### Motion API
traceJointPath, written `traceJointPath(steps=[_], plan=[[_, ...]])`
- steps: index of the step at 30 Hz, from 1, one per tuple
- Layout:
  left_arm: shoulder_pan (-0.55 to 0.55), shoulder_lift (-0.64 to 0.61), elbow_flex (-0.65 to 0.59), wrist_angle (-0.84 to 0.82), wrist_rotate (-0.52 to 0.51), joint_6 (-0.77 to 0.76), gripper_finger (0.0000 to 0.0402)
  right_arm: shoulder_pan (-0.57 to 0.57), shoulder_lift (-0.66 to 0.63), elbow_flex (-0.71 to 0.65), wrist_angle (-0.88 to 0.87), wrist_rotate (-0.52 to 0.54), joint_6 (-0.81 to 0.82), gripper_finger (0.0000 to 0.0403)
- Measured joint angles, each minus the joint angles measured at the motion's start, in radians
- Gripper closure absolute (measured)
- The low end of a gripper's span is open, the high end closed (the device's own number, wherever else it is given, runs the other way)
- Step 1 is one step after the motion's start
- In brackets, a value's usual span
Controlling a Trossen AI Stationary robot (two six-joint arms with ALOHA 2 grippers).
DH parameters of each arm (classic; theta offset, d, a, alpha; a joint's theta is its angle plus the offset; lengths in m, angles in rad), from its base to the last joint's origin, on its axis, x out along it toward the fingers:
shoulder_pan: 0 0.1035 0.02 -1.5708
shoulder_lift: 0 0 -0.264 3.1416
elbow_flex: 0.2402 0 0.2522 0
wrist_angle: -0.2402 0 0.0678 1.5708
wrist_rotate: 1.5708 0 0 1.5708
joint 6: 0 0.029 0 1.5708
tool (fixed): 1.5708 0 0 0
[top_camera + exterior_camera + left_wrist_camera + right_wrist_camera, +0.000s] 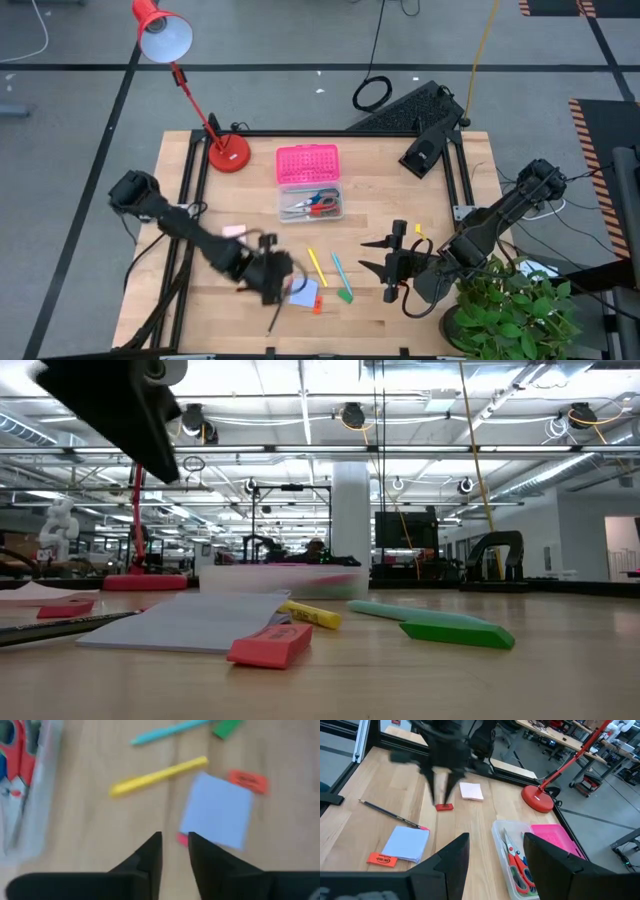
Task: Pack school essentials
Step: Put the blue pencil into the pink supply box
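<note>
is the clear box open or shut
Open: the clear box shows scissors inside, and its pink lid lies flat beside it.

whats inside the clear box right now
The clear box holds scissors with red handles, and blue handles show beside them in the left wrist view. Whatever lies beneath the scissors is covered, so I cannot tell if anything smaller is in there.

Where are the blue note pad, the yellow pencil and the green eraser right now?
blue note pad [217, 810]: left wrist view, middle of its top sheet.
yellow pencil [159, 776]: left wrist view, midway along its barrel.
green eraser [458, 634]: low view, middle of its long side face.
</note>
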Motion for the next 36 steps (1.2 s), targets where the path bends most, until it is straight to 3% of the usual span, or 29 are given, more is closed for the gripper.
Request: traceJointPath(steps=[7, 11, 24, 36], plan=[[-0.160, -0.002, 0.001, 0.023, -0.090, -0.227, 0.0199, 0.000, 0.000, 0.000, 0.001, 0.000, 0.008, 0.0222], [-0.192, 0.038, 0.001, 0.045, -0.093, -0.261, 0.0172, 0.000, 0.000, 0.000, 0.001, 0.000, 0.008, 0.0222], [-0.187, 0.253, 0.000, 0.066, 0.032, -0.406, 0.0195, 0.000, 0.000, 0.000, 0.002, 0.000, 0.012, 0.0222], [-0.166, 0.242, 0.000, 0.066, 0.058, -0.512, 0.0222, 0.000, 0.000, 0.000, 0.001, 0.000, 0.026, 0.0222]])
